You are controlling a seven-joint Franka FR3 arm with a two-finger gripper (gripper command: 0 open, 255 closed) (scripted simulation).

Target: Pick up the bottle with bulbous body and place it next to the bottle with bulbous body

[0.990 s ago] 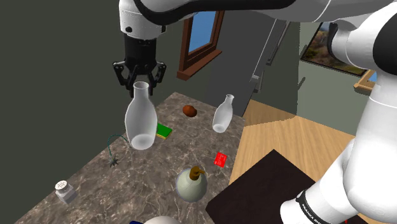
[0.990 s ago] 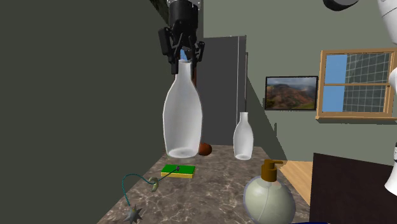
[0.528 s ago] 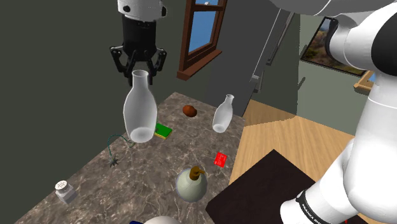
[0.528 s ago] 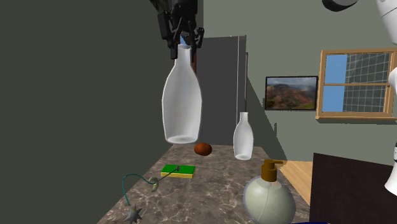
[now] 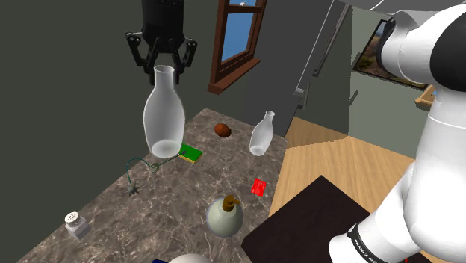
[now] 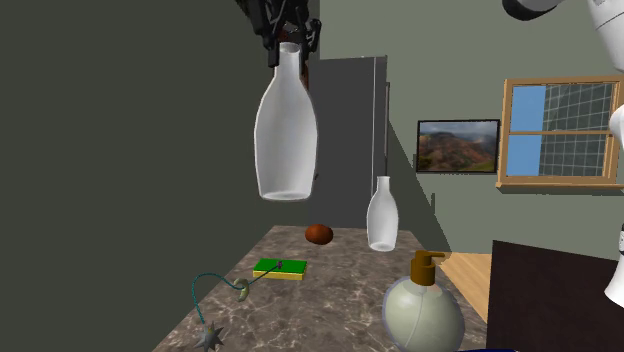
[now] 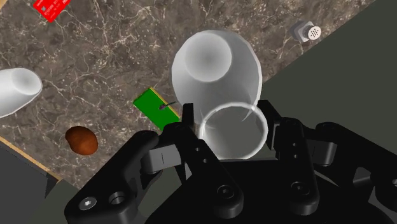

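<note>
Lifted higher since the earlier frames, the large translucent bottle [image 5: 163, 112] hangs upright, well clear of the marbled counter [image 5: 179, 202]. The gripper [image 5: 163, 66] has both fingers clamped on its neck just under the rim. Gripping at the top leaves the bulbous body free below, and the height appears intended to carry it over the green sponge [image 5: 190, 154] and the brown object [image 5: 222, 129]. The smaller bottle [image 5: 261, 133] stands upright near the counter's far edge, well apart, with bare surface beside it for a set-down.
</note>
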